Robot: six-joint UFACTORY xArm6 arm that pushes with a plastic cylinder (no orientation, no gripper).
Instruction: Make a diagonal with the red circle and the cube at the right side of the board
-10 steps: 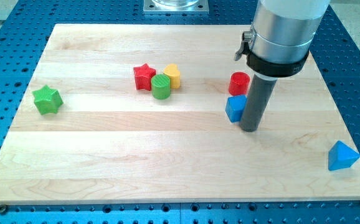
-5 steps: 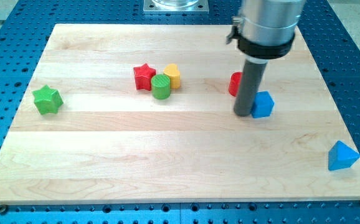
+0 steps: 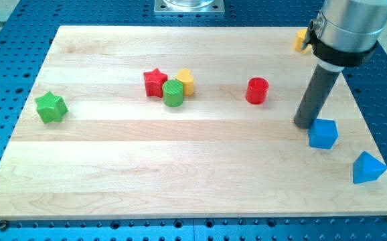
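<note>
The red circle (image 3: 257,90) stands on the wooden board (image 3: 193,174) right of centre. The blue cube (image 3: 323,134) lies near the board's right side, lower right of the red circle. My tip (image 3: 304,124) touches the board just left of and slightly above the blue cube, close to its upper left corner. The rod rises from there toward the view's top right.
A blue triangular block (image 3: 368,167) sits at the board's right edge. A red star (image 3: 155,82), a green cylinder (image 3: 173,93) and a yellow block (image 3: 185,81) cluster left of centre. A green star (image 3: 51,108) is at the far left. A yellow block (image 3: 301,39) peeks from behind the arm.
The blue cube has slid from beside the red circle toward the lower right. My tip moved right with it. The red circle stayed put and now stands uncovered.
</note>
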